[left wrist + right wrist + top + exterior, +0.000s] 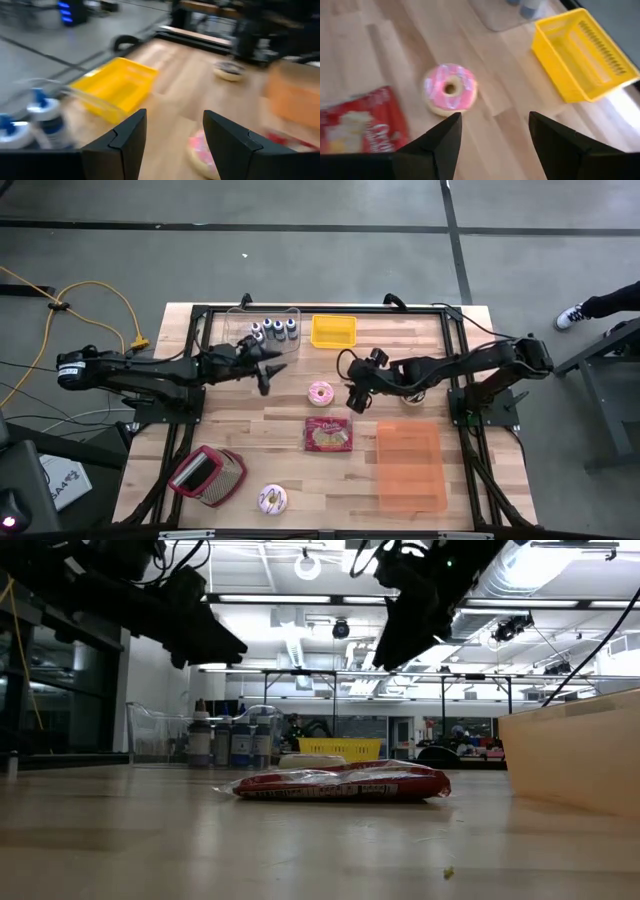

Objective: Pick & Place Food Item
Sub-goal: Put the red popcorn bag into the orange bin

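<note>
The wooden slatted table (pixel 260 450) carries several items. A pink-frosted ring doughnut (pixel 321 393) lies near the table's middle, resting flat on the boards with no gripper touching it. Just beside it, toward the near edge, lies a flat red snack packet (pixel 329 433). A shallow yellow plastic basket (pixel 334 330) stands at the far edge, and beside it a clear plastic bin (pixel 285 313) holds small blue-capped bottles (pixel 273 331). A translucent orange rectangular tray (pixel 410 465) sits at the right-hand side of the table. A white-frosted doughnut (pixel 272 499) and a red-and-tan pouch (pixel 208 476) lie near the front edge.

The left gripper (pixel 270 369) hangs above the table between the bottle bin and the central doughnut. Its fingers (pixel 125 142) stand apart and hold nothing. The yellow basket and the doughnut both appear ahead of it in the left wrist view.

The right gripper (pixel 357 397) hangs above the table just to the right of the central doughnut, angled downward. Its fingers (pixel 437 145) stand apart and hold nothing. In the right wrist view the doughnut lies beyond the fingertips, clear of them, with the red packet beside it.
</note>
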Controlling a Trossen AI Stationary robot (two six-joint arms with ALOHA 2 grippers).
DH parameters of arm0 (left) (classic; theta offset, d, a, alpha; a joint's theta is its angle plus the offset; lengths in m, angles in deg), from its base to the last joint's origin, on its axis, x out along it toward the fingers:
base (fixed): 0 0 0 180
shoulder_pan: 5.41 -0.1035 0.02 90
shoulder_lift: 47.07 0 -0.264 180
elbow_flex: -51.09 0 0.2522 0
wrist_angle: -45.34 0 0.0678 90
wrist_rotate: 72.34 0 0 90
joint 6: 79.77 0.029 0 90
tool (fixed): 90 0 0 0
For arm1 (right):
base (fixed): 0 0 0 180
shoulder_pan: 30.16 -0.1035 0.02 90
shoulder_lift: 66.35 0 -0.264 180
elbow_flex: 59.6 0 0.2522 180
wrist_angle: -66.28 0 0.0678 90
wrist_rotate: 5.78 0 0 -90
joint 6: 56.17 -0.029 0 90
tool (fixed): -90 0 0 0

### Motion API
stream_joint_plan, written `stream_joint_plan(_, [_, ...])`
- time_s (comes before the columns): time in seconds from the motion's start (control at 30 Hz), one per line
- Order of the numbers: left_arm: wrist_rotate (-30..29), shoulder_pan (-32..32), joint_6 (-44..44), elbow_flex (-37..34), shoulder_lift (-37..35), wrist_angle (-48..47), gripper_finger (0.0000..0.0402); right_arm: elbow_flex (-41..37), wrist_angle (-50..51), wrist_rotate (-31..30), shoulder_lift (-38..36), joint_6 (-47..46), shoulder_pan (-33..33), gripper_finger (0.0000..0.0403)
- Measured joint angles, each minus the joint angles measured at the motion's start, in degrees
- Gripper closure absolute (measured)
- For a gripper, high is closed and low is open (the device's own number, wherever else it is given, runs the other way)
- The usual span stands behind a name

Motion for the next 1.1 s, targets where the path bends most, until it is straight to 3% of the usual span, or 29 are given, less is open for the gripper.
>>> stream_joint_plan(0.2, [10.1, -1.2, -2.3, 0.0, 0.0, -0.3, 0.0212, 0.0, 1.1, -0.1, 0.0, 3.1, 2.0, 0.0183])
stream_joint_plan(0.4, [15.3, -3.2, -4.9, 0.0, 0.0, -0.3, 0.0212, 0.0, 2.3, 0.3, 0.0, 4.4, 3.0, 0.0183])
stream_joint_plan(0.8, [18.5, -5.3, -5.5, 0.0, 0.0, -1.6, 0.0212, 0.0, 5.6, 0.4, 0.0, 3.8, 3.0, 0.0183])
stream_joint_plan(1.1, [18.5, -5.2, -11.7, 0.0, 0.0, -3.9, 0.0213, 0.0, 6.5, 0.4, 0.0, 4.3, 3.0, 0.0183])
